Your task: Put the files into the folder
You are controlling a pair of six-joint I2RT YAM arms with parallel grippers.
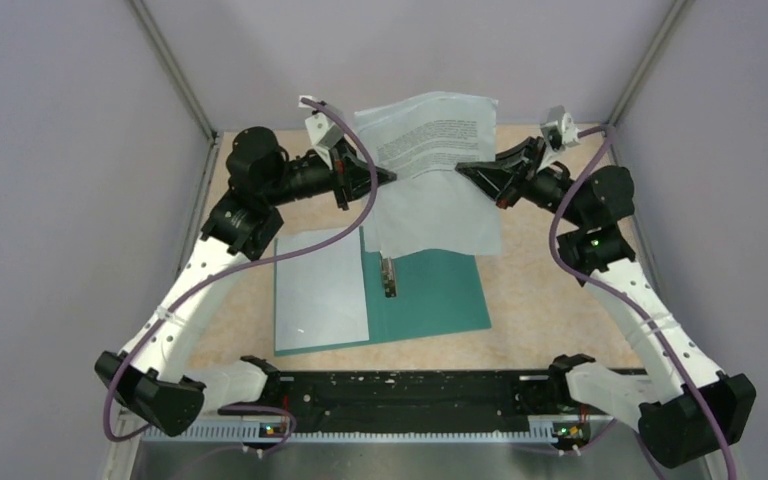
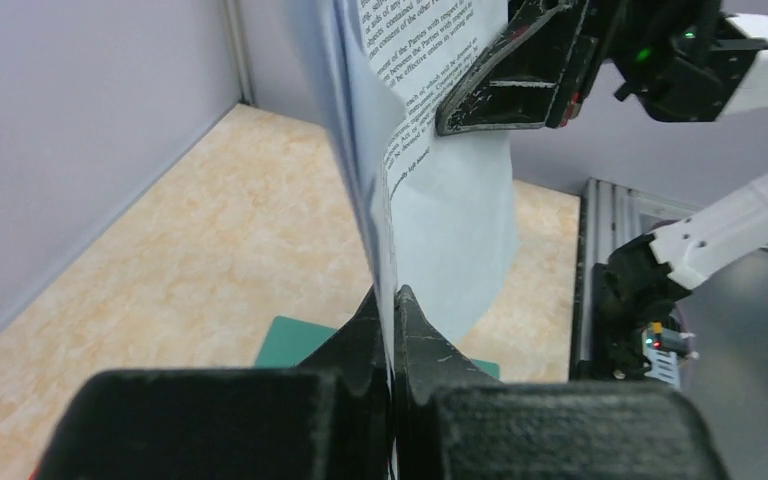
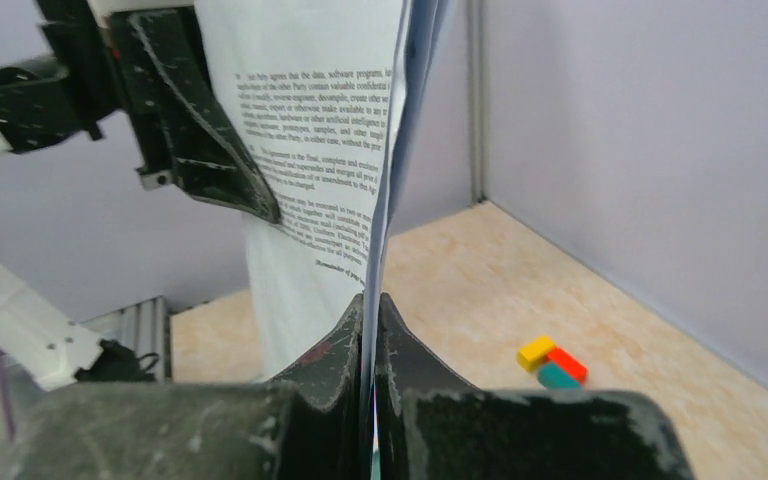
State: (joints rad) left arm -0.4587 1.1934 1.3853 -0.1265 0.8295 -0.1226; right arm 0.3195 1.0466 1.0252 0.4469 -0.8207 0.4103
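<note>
Top view: the files (image 1: 430,170) are held off the bench (image 1: 560,310) between the two arms, over the far edge of the open folder (image 1: 430,295). The folder lies flat, its spine and metal clip (image 1: 389,276) running near to far. The left pincer (image 1: 392,176) is clamped tight on the sheets' left edge, the right pincer (image 1: 460,167) on their right edge. The wrist views show the sheets hanging upright, long axis vertical. Only the right wrist view shows small coloured blocks (image 3: 552,362) on the bench.
</note>
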